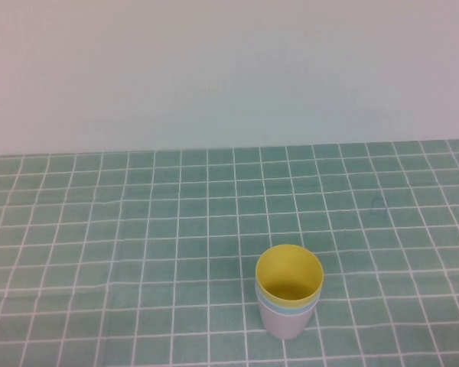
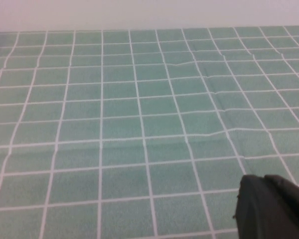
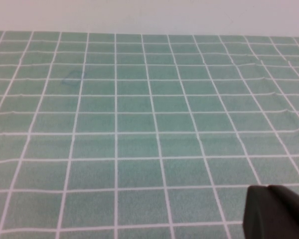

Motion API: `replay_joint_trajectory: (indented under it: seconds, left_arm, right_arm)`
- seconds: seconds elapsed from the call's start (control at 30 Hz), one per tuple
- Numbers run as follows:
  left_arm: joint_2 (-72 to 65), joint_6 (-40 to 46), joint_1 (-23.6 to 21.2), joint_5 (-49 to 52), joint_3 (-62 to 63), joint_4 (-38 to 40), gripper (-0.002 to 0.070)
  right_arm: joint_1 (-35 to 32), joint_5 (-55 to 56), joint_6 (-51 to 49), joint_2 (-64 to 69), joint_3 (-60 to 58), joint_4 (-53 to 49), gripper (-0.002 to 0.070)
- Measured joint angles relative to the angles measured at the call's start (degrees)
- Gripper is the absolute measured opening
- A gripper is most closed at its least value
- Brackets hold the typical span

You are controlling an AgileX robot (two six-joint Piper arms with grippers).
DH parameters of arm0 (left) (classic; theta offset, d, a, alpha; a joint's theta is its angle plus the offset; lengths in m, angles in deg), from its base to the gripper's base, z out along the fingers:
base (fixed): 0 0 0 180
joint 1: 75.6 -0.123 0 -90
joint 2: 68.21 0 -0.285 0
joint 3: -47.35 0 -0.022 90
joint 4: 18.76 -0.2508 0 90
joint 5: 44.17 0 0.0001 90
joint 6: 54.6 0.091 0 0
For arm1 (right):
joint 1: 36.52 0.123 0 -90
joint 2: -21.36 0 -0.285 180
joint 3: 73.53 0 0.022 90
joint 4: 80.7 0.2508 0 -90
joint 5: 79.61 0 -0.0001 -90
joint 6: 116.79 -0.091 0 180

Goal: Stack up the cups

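Three small tapered plastic cups stand nested upright as one stack on the green cloth with a white grid [image 1: 99,245] that covers the table. The yellow cup [image 1: 289,275] sits innermost and on top, its open mouth facing up. Just below its rim shows a thin band of the light blue cup [image 1: 279,306], which holds it. The pale pink cup [image 1: 284,324] is outermost and lowest, carrying the other two, and its base rests on the cloth. The stack stands on the near part of the cloth, a little right of its middle, well apart from the pale wall [image 1: 229,69] behind the cloth's far edge.

Neither arm appears in the high view. The left wrist view shows only a dark part of the left gripper [image 2: 271,209] above bare cloth, away from the stack. The right wrist view shows a similar dark part of the right gripper [image 3: 276,211], also over bare cloth. Both grippers are shut and empty.
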State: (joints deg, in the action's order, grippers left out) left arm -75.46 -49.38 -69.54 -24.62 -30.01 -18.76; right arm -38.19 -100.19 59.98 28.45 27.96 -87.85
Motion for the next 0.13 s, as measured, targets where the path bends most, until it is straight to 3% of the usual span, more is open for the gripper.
replay_joint_trajectory:
  seconds: [0.13]
  left_arm:
    - [0.0, 0.0, 0.0, 0.0, 0.0, 0.0, -0.0001]
  right_arm:
    - [0.0, 0.0, 0.0, 0.0, 0.0, 0.0, -0.0001]
